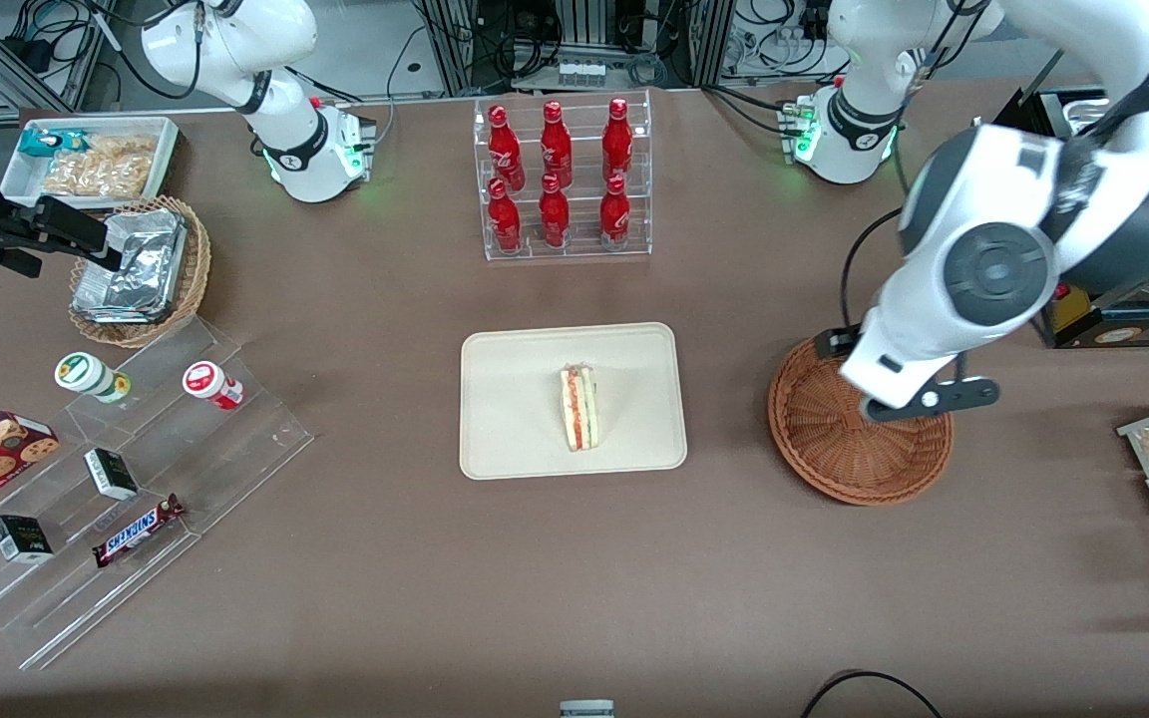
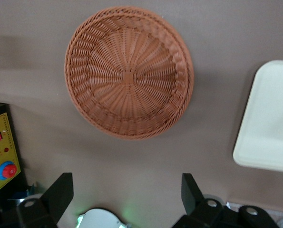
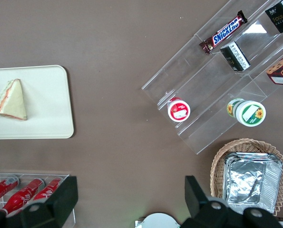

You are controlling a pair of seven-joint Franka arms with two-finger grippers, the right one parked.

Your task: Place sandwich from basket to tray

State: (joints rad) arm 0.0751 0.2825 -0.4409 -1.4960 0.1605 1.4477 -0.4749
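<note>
Table (image 1: 355, 598) comes first, one brown surface carrying everything. One tray (image 1: 515, 399) sits at its centre, and one sandwich (image 1: 577, 407) already lies on it, standing on its edge, so the placing looks done. One basket (image 1: 859, 469) lies at three o'clock from the tray, well apart, with nothing in it. The tool (image 2: 127, 190) hangs above the basket with its fingers spread wide and nothing held. To finish well, I judge the arm should lift straight up and clear, keeping off the basket rim. Six red bottles (image 1: 555, 175) stand in one clear rack at twelve o'clock from the tray.
</note>
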